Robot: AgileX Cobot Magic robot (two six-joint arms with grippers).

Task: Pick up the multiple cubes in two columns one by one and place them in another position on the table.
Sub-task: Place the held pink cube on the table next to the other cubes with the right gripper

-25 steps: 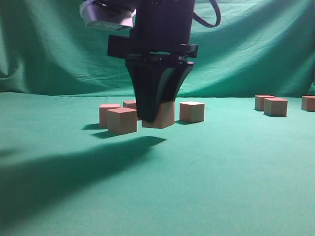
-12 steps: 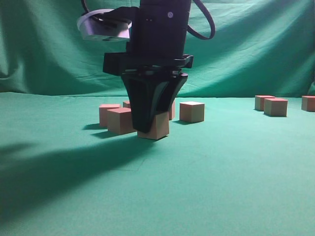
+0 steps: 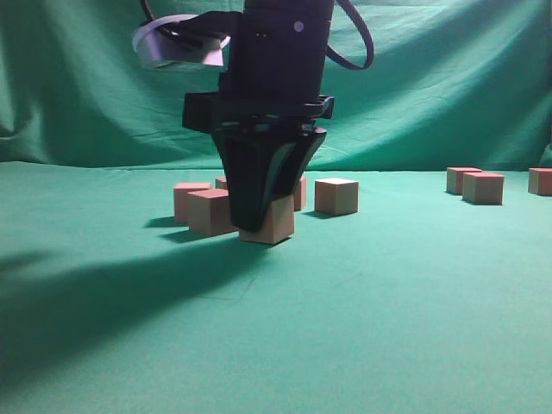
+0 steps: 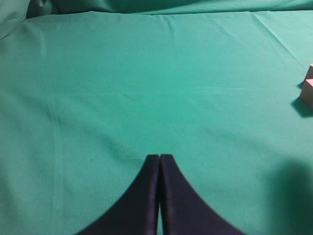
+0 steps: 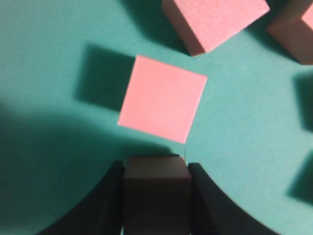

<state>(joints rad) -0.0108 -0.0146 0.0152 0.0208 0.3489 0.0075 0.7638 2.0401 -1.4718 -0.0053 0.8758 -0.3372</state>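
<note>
The right end effector (image 3: 263, 226) hangs low over the green tabletop (image 3: 388, 302), clamped on one cube (image 3: 274, 222) whose bottom edge sits at or just above the cloth; whether it touches cannot be told. In the right wrist view the held cube (image 5: 156, 188) sits squarely between the two dark fingers (image 5: 108, 205), at 6 o'clock in that picture, with a free cube (image 5: 162, 99) just beyond it toward 12 o'clock and two more at 1 and 2 o'clock.

In the exterior view a small cluster of cubes (image 3: 210, 211) stands just behind and at 9 o'clock of the held one, and another (image 3: 336, 196) at 2 o'clock. A second group (image 3: 483, 186) rests well apart at 3 o'clock, near the backdrop (image 3: 86, 86).

The left end effector (image 4: 159, 157) hovers over bare cloth with its tips pressed together, holding nothing.
</note>
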